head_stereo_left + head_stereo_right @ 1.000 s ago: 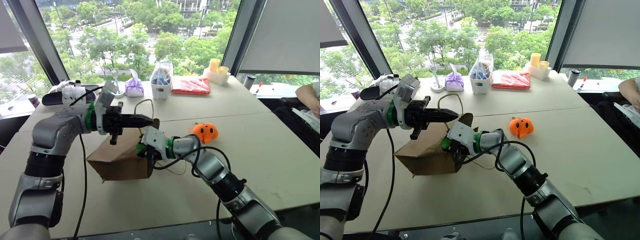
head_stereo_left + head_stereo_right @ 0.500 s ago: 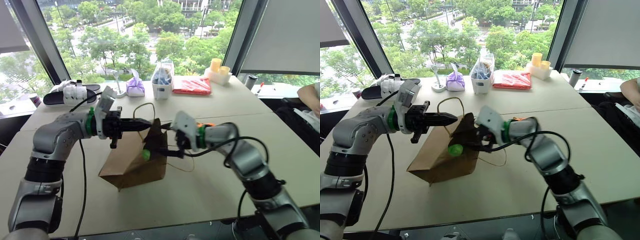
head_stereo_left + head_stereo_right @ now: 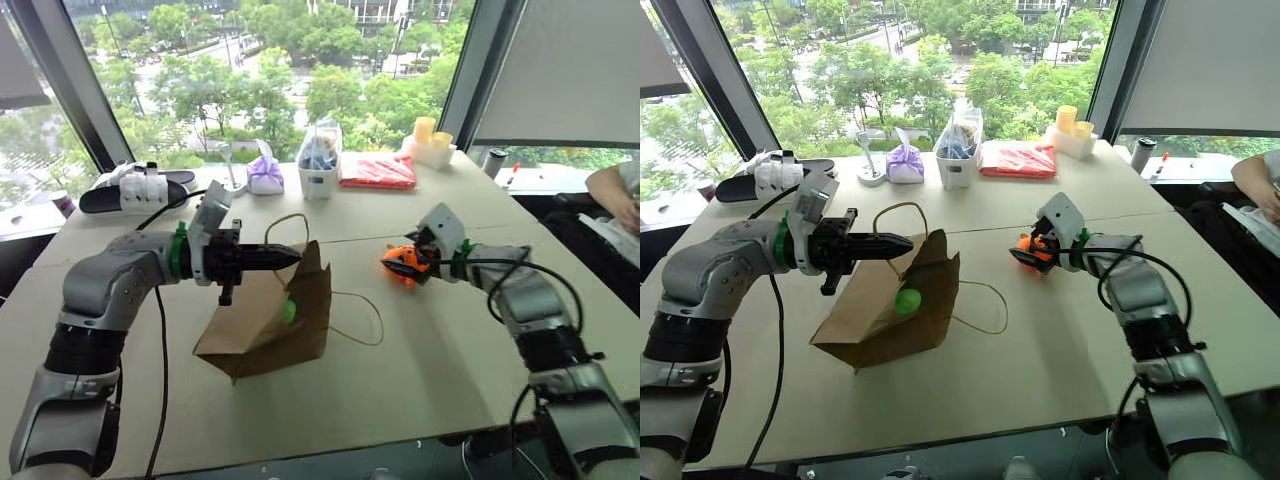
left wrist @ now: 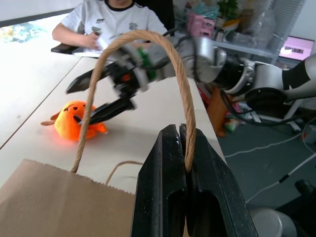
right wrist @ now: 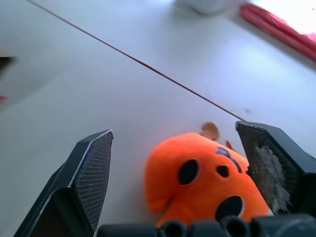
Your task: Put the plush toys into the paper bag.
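Observation:
The brown paper bag lies tilted on the table with its mouth raised. My left gripper is shut on its twine handle and holds it up. The green plush toy shows at the bag's open mouth. To the right, the orange pumpkin plush toy lies on the table. My right gripper is open with one finger on each side of it, and its pads stand apart from the toy. A second twine loop trails on the table.
Along the far edge stand a purple pouch, a white bin of blue items, a red packet, yellow cups and a black-and-white device. A person's arm rests at the right edge.
My right gripper let go of the green toy at the bag's mouth, opened and swung right to the orange toy. The bag now lies a little further right and nearer the front. My left gripper kept hold.

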### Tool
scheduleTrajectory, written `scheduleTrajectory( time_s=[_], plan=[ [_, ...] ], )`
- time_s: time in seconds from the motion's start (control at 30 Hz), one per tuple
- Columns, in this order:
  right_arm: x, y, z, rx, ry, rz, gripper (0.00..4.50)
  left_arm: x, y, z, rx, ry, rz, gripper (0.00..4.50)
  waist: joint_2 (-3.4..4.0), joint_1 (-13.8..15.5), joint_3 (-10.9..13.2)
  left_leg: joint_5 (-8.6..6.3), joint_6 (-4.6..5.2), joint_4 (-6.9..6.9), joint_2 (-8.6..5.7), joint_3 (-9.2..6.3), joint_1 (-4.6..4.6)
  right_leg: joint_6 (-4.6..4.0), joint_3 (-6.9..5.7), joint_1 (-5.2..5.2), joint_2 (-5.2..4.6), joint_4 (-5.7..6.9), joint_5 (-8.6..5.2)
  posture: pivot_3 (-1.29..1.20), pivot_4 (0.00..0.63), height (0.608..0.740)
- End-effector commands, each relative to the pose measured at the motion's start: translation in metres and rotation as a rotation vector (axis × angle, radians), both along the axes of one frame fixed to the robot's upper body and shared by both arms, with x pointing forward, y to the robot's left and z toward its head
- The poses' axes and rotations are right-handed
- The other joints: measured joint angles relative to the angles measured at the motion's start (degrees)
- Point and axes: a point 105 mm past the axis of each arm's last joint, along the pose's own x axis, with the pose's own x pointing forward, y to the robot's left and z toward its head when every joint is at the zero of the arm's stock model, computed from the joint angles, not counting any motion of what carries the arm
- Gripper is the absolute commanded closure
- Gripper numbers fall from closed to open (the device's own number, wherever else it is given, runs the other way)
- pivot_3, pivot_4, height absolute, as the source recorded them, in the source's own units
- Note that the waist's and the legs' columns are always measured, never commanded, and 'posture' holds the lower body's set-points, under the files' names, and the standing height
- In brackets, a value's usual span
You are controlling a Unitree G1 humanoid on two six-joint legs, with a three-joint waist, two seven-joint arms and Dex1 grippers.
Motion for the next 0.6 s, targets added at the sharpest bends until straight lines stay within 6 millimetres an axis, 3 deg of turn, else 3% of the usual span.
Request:
scheduleTrajectory(
  time_s=[0.03,0.17,0.27,0.33,0.53,0.6],
  plan=[
    [0.019,-0.005,-0.009,-0.076,-0.043,-0.079,0.21,-0.001,0.005,0.010,-0.011,-0.050,0.033,4.50,0.00,-0.12,0.00,0.03,-0.05,-0.08,-0.01,-0.03,-0.01,0.00,0.00,-0.04,-0.01,0.00,0.00,0.00,0.150,0.740],
    [0.025,-0.003,-0.034,-0.169,0.012,-0.100,0.21,-0.003,0.006,0.011,-0.013,-0.053,0.043,4.50,0.00,-0.49,0.00,0.21,-0.36,-0.30,-0.03,-0.03,-0.04,0.00,0.03,-0.15,-0.05,-0.04,0.00,0.00,0.150,0.740],
    [0.027,-0.002,-0.038,-0.191,0.011,-0.111,0.21,-0.003,0.006,0.012,-0.016,-0.056,0.052,4.50,-0.02,-0.56,-0.01,0.22,-0.39,-0.40,-0.03,-0.06,0.03,0.00,0.04,-0.15,-0.05,-0.06,0.00,0.00,0.150,0.740],
    [0.029,-0.001,-0.033,-0.168,-0.013,-0.115,0.99,-0.004,0.007,0.012,-0.016,-0.057,0.057,4.50,-0.02,-0.57,-0.02,0.26,-0.45,-0.44,-0.03,-0.06,0.05,0.00,0.04,-0.15,-0.04,-0.06,0.00,0.00,0.150,0.740],
    [0.032,-0.005,-0.019,-0.126,-0.049,-0.127,3.87,-0.004,0.008,0.012,-0.020,-0.052,0.066,4.50,-0.02,-0.54,-0.02,0.27,-0.44,-0.44,-0.04,-0.06,0.07,0.00,0.03,-0.11,-0.02,-0.04,0.00,0.00,0.150,0.740],
    [0.031,-0.007,-0.013,-0.108,-0.061,-0.130,4.46,-0.004,0.009,0.013,-0.023,-0.048,0.068,4.50,-0.01,-0.56,-0.01,0.28,-0.46,-0.45,-0.03,-0.06,0.07,0.00,0.03,-0.12,-0.02,-0.03,0.00,0.00,0.150,0.740]
  ],
)
